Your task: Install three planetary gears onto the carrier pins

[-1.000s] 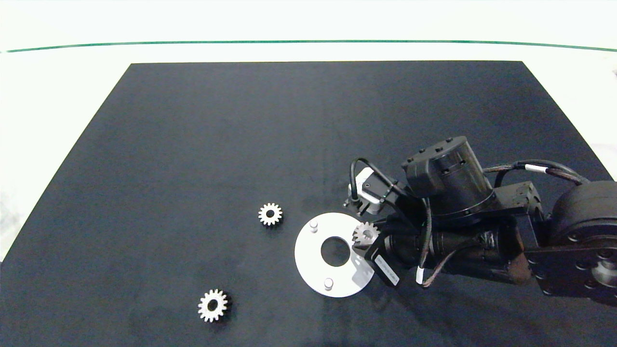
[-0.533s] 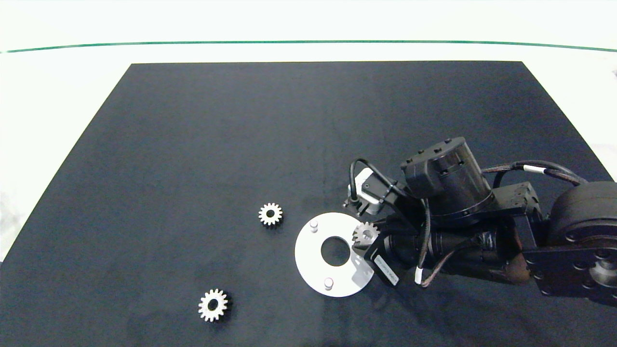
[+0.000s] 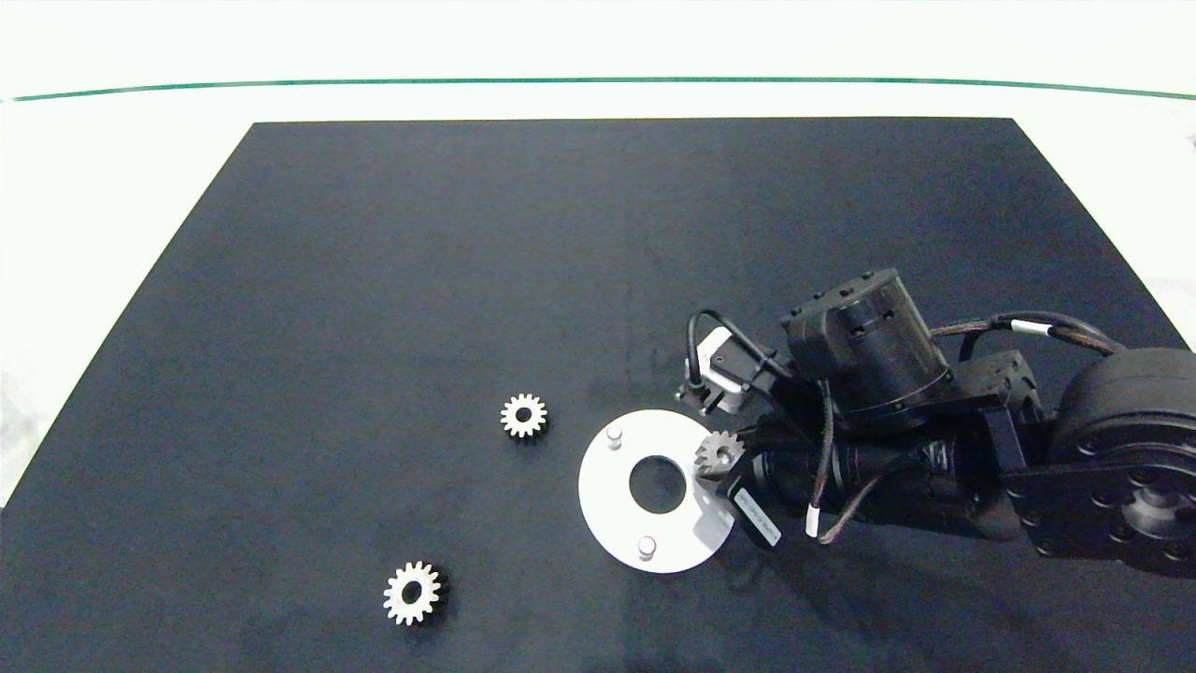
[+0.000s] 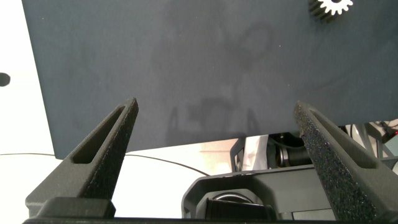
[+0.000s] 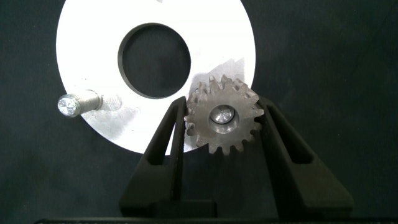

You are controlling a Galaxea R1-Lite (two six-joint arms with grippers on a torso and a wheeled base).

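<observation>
The white disc (image 3: 607,491) lies on the black mat, right of centre. Two bare carrier pins (image 3: 614,435) (image 3: 646,546) stand on it. One planetary gear (image 3: 719,451) sits at the disc's right rim, and my right gripper (image 3: 721,460) is shut on it. In the right wrist view this gear (image 5: 211,134) has a pin's tip showing in its centre hole, with a finger (image 5: 166,143) pressed on either side, and a bare pin (image 5: 69,106) stands on the disc (image 5: 217,31). Two more planetary gears (image 3: 523,415) (image 3: 411,593) lie loose to the left. My left gripper (image 4: 216,106) hangs open at the mat's edge.
The black mat (image 3: 374,280) covers most of the white table, and its far half is bare. The right arm's body (image 3: 869,355) reaches over the mat's right side. A loose gear (image 4: 333,6) shows at the left wrist view's rim.
The right gripper has shifted slightly to the right with the gear, and the white disc has slid the same way with it. The two loose gears have not moved.
</observation>
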